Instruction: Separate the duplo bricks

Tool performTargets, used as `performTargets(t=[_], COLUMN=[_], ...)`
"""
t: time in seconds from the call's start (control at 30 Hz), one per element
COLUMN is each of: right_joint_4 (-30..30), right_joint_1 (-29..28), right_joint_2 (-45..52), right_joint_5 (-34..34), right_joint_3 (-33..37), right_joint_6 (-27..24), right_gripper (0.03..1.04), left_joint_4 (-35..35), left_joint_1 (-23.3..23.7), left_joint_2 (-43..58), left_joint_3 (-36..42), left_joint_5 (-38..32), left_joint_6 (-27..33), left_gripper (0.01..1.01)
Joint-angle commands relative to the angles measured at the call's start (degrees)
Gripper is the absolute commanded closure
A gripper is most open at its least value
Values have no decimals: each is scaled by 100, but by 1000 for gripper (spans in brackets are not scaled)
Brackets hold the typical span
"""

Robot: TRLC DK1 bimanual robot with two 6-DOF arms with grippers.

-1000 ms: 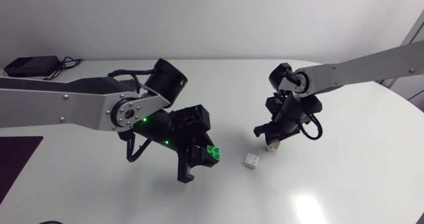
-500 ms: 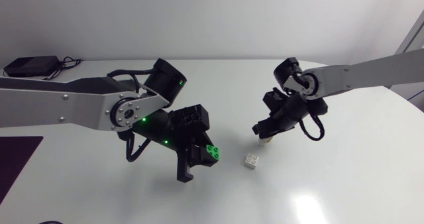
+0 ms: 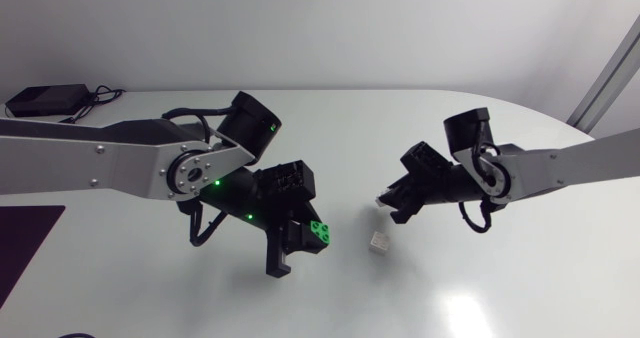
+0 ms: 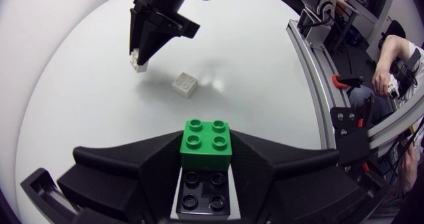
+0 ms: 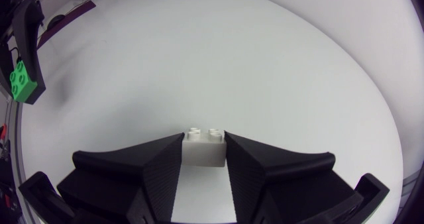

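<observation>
My left gripper hovers left of the table's middle, shut on a green duplo brick. In the left wrist view the green brick sits stacked on a black brick between the fingers. My right gripper hangs right of the middle, shut on a small white brick, tilted above the table. A second white brick lies loose on the table just below and between the two grippers; it also shows ahead of the left gripper.
A black box with cables rests at the back left corner. A dark purple mat lies at the left edge. The white table stretches bare towards the front right.
My right arm has swung its wrist out to the right and tilted, carrying its white brick up and slightly left. The left arm and the loose white brick have stayed put.
</observation>
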Motion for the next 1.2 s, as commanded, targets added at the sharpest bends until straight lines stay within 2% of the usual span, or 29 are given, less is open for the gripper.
performTargets(t=[0.0,0.27,0.47,0.53,0.6,0.77,0.87,0.93,1.0,1.07,1.13,1.17], right_joint_4=[414,2471,3244,3271,3271,3262,3271,3306,3350,3244,2831,2278], right_joint_1=[93,322,40,-135,-346,-513,-513,-522,-548,-592,-592,-592], right_joint_2=[228,430,395,395,378,307,299,325,246,-220,-1020,-1582], right_joint_5=[-83,49,-110,-233,-365,-452,-470,-479,-496,-514,-558,-584], right_joint_3=[-381,-1453,-2270,-2411,-2534,-2684,-2763,-2807,-2868,-2912,-2868,-2745], right_joint_6=[-143,-187,-574,-741,-934,-1145,-1260,-1304,-1348,-1304,-1128,-1110], right_gripper=[898,898,887,830,690,528,330,323,275,254,226,226], left_joint_4=[35,35,35,35,44,44,62,62,62,62,62,62], left_joint_1=[-18,105,61,26,-10,-89,-106,-115,-133,-133,-133,-133], left_joint_2=[98,89,212,256,309,406,423,423,397,335,300,274], left_joint_3=[-149,-202,-123,-87,-44,27,36,27,36,18,18,27], left_joint_5=[12,12,21,12,12,12,12,12,12,12,12,12], left_joint_6=[120,137,137,137,137,93,67,49,32,14,-3,-12], left_gripper=[630,630,630,630,630,630,630,630,630,630,630,630])
